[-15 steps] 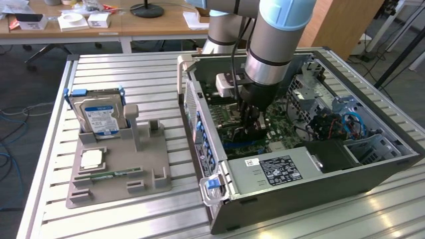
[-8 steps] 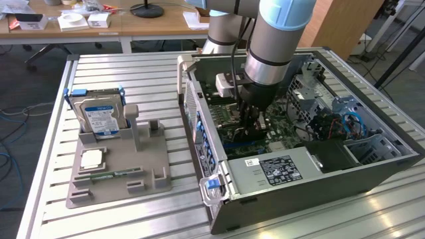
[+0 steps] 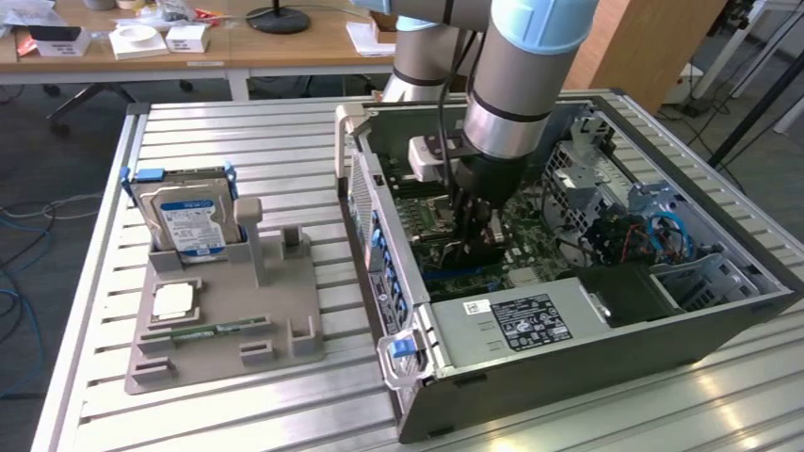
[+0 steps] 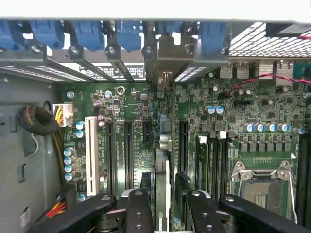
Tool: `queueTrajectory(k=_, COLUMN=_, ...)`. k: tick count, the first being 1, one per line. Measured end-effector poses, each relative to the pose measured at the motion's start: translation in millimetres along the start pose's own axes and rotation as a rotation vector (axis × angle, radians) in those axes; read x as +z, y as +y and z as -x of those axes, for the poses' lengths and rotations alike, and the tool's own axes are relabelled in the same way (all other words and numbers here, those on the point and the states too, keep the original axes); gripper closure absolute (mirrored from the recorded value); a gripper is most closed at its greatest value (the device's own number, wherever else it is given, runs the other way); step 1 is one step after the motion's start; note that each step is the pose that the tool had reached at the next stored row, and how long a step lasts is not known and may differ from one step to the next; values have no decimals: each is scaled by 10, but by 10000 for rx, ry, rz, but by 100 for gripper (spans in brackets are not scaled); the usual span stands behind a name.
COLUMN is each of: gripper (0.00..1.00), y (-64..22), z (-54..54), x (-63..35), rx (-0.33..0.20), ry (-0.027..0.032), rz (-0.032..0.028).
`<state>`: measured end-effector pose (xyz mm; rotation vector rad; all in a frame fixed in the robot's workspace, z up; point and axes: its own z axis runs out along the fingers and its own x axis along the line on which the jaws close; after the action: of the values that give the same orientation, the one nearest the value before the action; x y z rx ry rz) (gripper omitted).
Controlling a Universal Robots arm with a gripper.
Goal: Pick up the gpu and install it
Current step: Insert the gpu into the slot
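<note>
Open computer case (image 3: 603,311), my landmark for this view, lying on its side on the slatted table (image 3: 251,132) with the motherboard (image 4: 121,97) exposed. My arm (image 3: 528,66) reaches straight down into the case, and the gripper (image 3: 475,247) sits low over the board, beside the power supply (image 3: 522,320) with its white label.

In the wrist view the gpu (image 4: 163,160) stands on edge among the expansion slots of the case, seen as a thin card running from between my fingers (image 4: 138,213) toward the rear slot brackets with blue clips (image 4: 116,36); its metal bracket (image 4: 167,60) lines up with that rear wall. My fingers stand spread on either side of the card, with a gap visible between each pad and the card, so I read the hand as parted and not clamping it. The empty processor socket (image 4: 262,187) lies to one side of the card within the case.

Outside the case, on the exterior view's left, a grey holder tray (image 3: 226,320) carries a hard drive (image 3: 188,221), a processor chip (image 3: 173,301) and a green memory stick (image 3: 207,331).
</note>
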<state>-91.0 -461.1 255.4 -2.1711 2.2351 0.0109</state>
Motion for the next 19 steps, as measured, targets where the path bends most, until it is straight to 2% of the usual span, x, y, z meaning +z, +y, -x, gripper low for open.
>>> queueTrajectory(k=19, gripper=66, y=-10, z=19, x=-798, rx=2, ry=-1, rz=0)
